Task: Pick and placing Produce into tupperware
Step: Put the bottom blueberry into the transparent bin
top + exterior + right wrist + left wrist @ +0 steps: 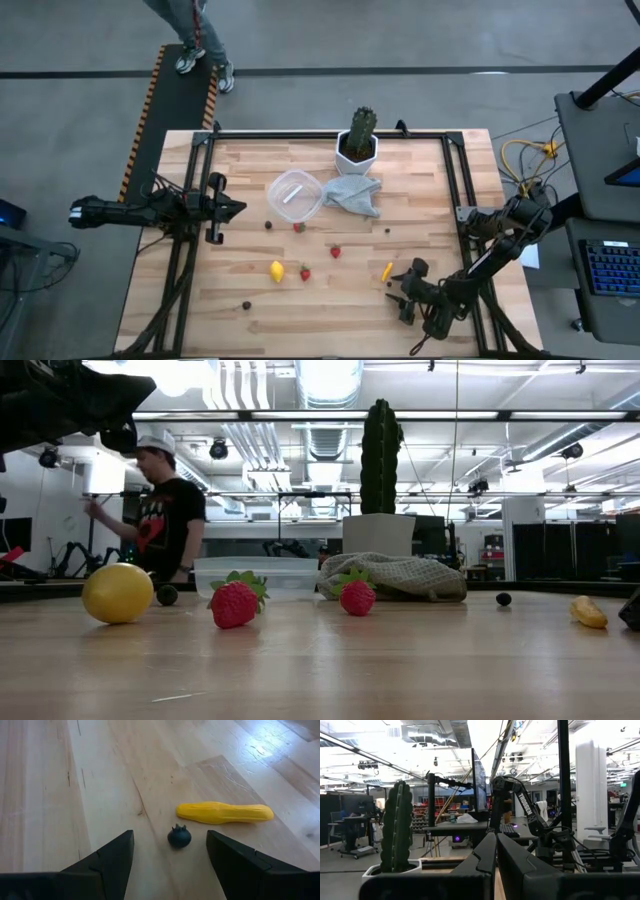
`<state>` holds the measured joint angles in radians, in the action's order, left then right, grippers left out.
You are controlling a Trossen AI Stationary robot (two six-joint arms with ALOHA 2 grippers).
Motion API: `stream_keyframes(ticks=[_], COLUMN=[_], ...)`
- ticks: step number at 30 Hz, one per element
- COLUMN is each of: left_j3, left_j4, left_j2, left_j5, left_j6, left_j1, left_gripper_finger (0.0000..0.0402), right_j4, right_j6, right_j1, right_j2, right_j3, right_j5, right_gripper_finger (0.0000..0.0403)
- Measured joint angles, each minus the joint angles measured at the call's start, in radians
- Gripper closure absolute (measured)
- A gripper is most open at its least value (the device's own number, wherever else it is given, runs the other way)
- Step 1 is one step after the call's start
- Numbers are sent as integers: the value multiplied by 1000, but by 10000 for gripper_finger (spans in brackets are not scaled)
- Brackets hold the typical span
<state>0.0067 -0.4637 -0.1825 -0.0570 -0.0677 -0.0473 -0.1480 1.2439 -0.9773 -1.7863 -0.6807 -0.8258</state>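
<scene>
your right gripper (170, 851) stood with its jaws spread wide and empty, low over the near right part of the table (350, 310). a small dark blueberry-like piece (179, 837) sat on the wood right between the two fingers (107, 857), a touch ahead of their tips, so the jaws already bracketed it. just beyond it lay the yellow-orange carrot-like piece (225, 812), its long axis running across the gripper's line of reach rather than along it, close to the berry but not touching it. to my eye the berry was the next pick, and the risk was a finger nudging the carrot piece as the jaws came together.

from above, the right gripper (408, 290) sat near the table's right front corner, and the round clear tupperware (295, 195) lay well away, toward the far middle, beside the pale cloth (355, 192) and the cactus in its white pot (358, 140). the container held a thin white stick-like piece. the rest of the produce was scattered between: a lemon piece (277, 270), strawberries (305, 272), and another dark round piece (246, 306) near the left front.

your left gripper (236, 209) was clenched on nothing, parked at the table's left edge. it was nearer the tupperware, but the right arm was plainly nearer the berry.
</scene>
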Motion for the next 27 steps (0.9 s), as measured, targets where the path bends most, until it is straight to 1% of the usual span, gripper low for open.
stream_keyframes(ticks=[9, 12, 20, 27], left_j3=[0, 0, 0, 0], left_j4=[0, 0, 0, 0], left_j2=[0, 0, 0, 0], left_j5=[0, 0, 0, 0], left_j6=[0, 0, 0, 0], left_j1=[0, 0, 0, 0], left_gripper_finger=[402, 402, 402, 402], right_j4=[10, 9, 2, 1], right_j6=[0, 0, 0, 3], right_j1=[10, 10, 10, 10], right_j2=[1, 1, 1, 1], right_j3=[0, 0, 0, 0], right_j5=[15, 16, 17, 22], right_gripper_finger=[161, 167, 196, 235])
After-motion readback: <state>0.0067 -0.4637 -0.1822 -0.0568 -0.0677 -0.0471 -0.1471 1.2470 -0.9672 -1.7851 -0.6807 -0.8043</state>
